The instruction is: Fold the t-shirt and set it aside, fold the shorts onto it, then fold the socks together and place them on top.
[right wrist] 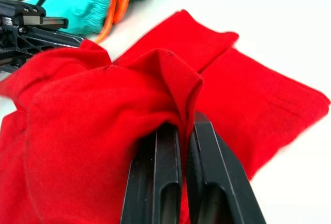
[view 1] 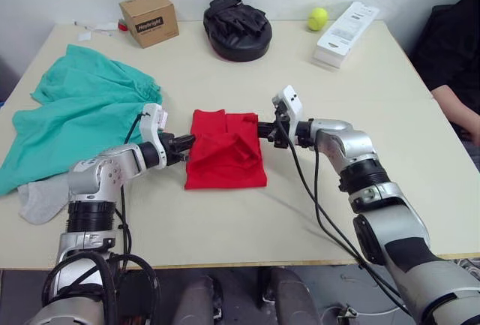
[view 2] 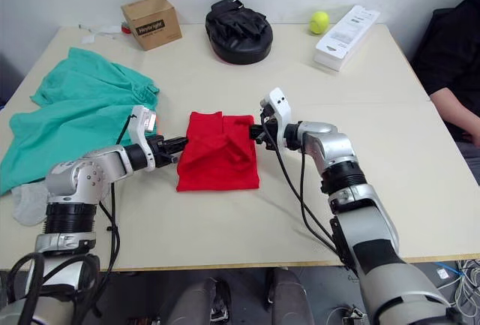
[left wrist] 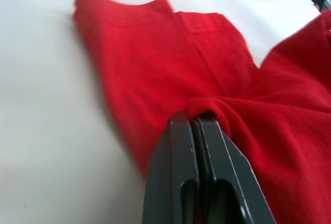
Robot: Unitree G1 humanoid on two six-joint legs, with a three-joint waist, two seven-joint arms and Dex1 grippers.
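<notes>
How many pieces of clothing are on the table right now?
3 visible: the red t-shirt at the table's middle, pinched by both grippers; the teal shorts spread to its left; one grey sock at the shorts' near edge. A second sock may be hidden underneath.

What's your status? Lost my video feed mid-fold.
Left gripper and right gripper both shut on the t-shirt, one at each side edge. Shirt partly folded, mid-table. Shorts and socks waiting on the left. Nothing in the way.

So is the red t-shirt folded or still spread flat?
Partly folded: the t-shirt lies in a compact layered rectangle, each claw pinching one side edge.
</notes>
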